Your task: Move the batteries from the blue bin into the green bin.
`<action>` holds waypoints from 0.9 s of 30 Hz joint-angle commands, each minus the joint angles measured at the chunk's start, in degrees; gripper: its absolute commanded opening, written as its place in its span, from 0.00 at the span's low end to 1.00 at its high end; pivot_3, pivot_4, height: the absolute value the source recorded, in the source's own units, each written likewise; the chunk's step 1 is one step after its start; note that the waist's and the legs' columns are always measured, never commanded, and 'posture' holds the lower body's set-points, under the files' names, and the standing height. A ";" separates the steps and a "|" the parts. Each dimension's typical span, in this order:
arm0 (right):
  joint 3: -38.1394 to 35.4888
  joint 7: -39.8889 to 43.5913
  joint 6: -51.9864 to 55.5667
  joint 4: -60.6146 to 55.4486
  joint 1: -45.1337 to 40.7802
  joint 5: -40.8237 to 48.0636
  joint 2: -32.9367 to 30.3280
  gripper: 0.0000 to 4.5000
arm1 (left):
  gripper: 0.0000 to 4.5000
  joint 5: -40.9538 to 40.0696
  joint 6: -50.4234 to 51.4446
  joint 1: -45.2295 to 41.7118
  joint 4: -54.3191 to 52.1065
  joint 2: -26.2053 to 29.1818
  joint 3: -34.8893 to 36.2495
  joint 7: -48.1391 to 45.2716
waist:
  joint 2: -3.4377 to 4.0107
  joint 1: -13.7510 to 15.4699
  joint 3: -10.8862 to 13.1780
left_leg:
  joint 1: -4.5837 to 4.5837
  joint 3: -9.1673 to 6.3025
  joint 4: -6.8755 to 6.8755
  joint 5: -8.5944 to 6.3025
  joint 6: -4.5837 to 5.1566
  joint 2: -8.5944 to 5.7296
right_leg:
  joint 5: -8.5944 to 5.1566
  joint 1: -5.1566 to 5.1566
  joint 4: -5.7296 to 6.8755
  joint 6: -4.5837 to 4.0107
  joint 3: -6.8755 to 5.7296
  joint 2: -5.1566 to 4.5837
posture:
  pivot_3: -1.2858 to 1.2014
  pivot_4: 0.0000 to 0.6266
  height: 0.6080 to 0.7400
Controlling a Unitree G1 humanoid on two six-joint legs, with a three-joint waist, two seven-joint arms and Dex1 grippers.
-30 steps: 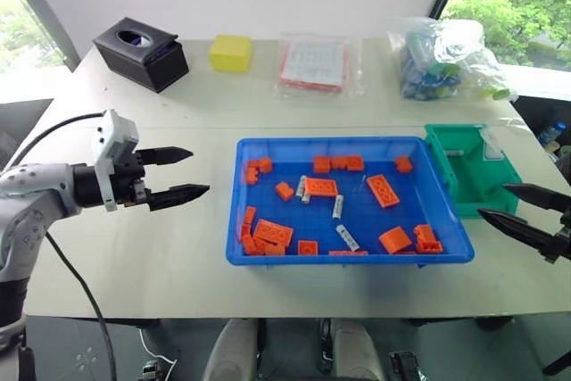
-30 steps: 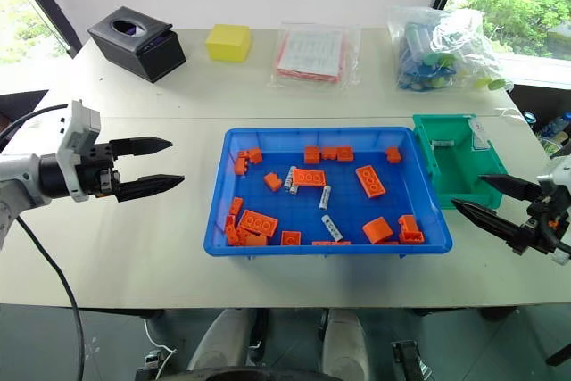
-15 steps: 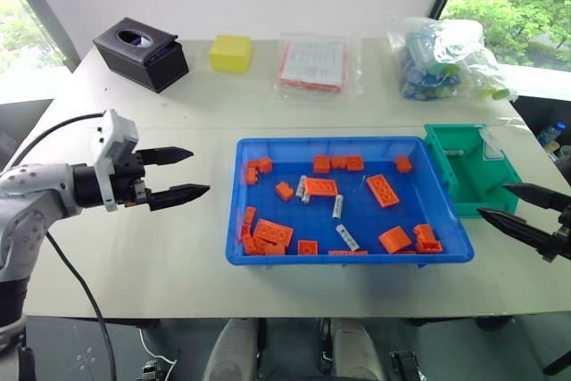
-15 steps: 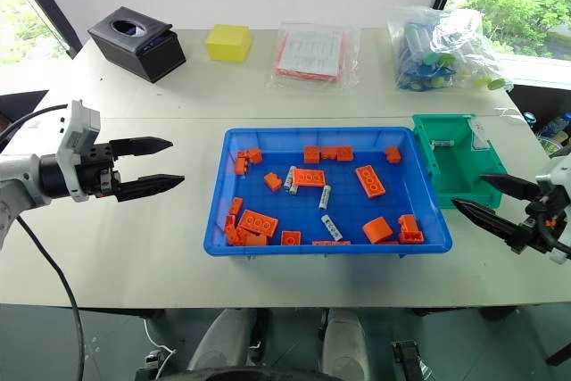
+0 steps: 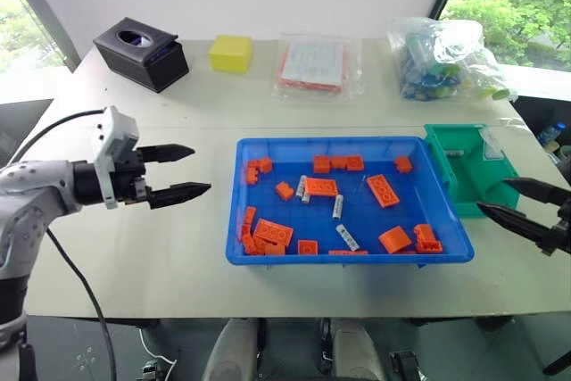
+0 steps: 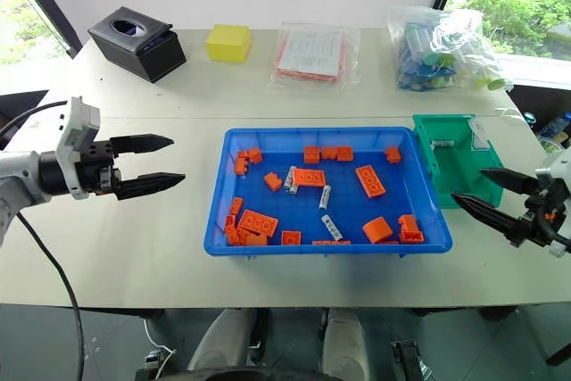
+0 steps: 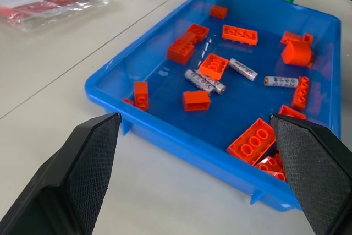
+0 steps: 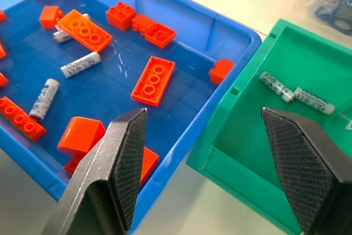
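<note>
Left-eye view looks down on a pale tabletop (image 5: 178, 247) carrying one large shallow bright-blue plastic bin (image 5: 268, 260) and, touching its right-hand end, one smaller deep green plastic bin (image 5: 468, 202). I count four small silvery-white cylindrical batteries (image 5: 338, 206) on the blue floor: two lying side by side against an orange brick near the middle, one just right of them, and one nearer the front wall. The pair and their neighbour have their long axes running roughly front to back, a little tilted; the front one lies on a diagonal. In my right wrist view two more batteries (image 8: 276, 86) lie end to end in the far part of the green bin, against its back wall. Some fifteen orange plastic toy bricks (image 5: 383, 189) are scattered through the blue bin; I cannot fix that count, since several are stacked in the front-left corner. At the back of the table stand one black box, one yellow block and two clear plastic bags. My left gripper (image 5: 181, 170) hovers over bare table well left of the blue bin, reaching in from the left and pointing toward it, jaws apart and empty. My right gripper (image 6: 480, 189) hangs at the front right corner of the green bin, pointing left across it, jaws likewise spread with nothing between them.
</note>
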 commanded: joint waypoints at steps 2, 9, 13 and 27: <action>5.35 1.71 -0.47 2.60 -9.35 1.37 -4.92 0.75 | 1.00 0.03 -1.23 -1.74 -0.56 1.64 -1.06 -3.25 | 0.01 -0.28 0.01 | 0.05 0.03 0.00 0.00 0.00 0.02 | 0.00 0.00 0.05 0.00 0.02 0.01 | 0.52 0.24 0.64; 33.92 3.65 -3.31 8.56 -35.84 -6.18 -2.25 0.75 | 1.00 4.01 -5.29 -6.32 3.39 2.65 -8.67 -11.65 | -0.05 -0.78 0.09 | 0.03 0.03 0.03 0.00 0.00 0.02 | 0.01 -0.04 0.06 -0.03 0.02 0.03 | 0.52 0.24 0.64; 45.67 5.42 -5.58 14.79 -45.98 -12.06 3.85 0.75 | 1.00 5.59 -6.97 -9.38 6.01 1.58 -11.27 -13.65 | -0.16 -1.18 0.15 | -0.15 -0.01 0.01 0.01 0.01 -0.05 | 0.13 -0.13 0.07 -0.15 -0.01 0.03 | 0.52 0.24 0.64; 61.97 10.53 -17.75 32.30 -57.19 -27.31 18.92 0.99 | 1.00 4.53 -6.69 -7.79 3.28 1.20 -9.35 -13.37 | -0.28 -1.84 0.27 | -0.07 0.09 0.04 0.05 -0.02 -0.06 | 0.26 -0.15 0.27 0.05 -0.01 0.07 | 0.52 0.24 0.64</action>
